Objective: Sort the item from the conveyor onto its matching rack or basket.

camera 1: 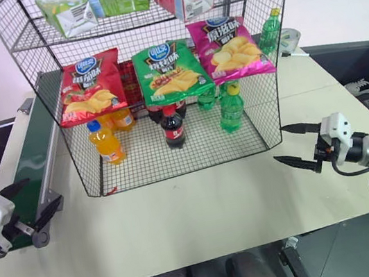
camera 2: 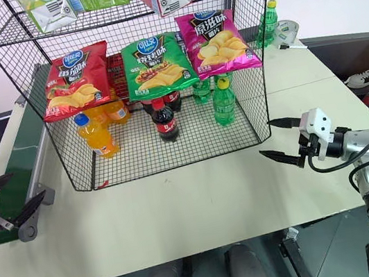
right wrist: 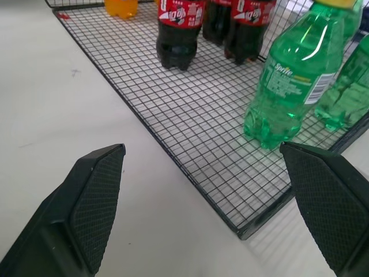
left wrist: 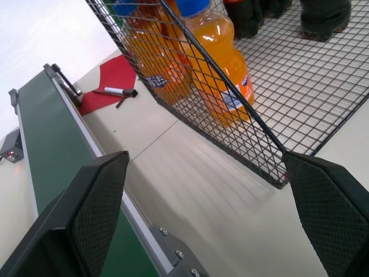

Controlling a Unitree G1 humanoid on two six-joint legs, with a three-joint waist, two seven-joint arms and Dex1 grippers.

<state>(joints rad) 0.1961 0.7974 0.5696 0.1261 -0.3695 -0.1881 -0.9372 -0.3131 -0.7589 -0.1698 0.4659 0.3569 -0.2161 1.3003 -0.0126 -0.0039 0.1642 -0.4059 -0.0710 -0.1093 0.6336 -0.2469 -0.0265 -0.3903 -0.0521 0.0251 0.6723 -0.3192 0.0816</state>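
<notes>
The red crisp bag (camera 1: 90, 87) hangs on the front of the tall black wire rack (camera 1: 11, 39), at its left, beside a green bag and a pink one. The dark green conveyor (camera 1: 32, 152) runs along the table's left side, and the stretch in view carries nothing. My left gripper (camera 1: 44, 189) is open over the conveyor's near end, with nothing between its fingers; the left wrist view shows its wide gap (left wrist: 206, 158). My right gripper (camera 1: 279, 144) is open and holds nothing, just off the rack's front right corner above the table.
In the rack hang a green crisp bag (camera 1: 170, 70) and a pink one (camera 1: 228, 47). Orange bottles (camera 1: 106, 142), cola bottles (camera 1: 173, 127) and green bottles (camera 1: 231, 108) stand on its floor, cartons on the top shelf. A red cloth with a marker (left wrist: 112, 78) lies by the conveyor.
</notes>
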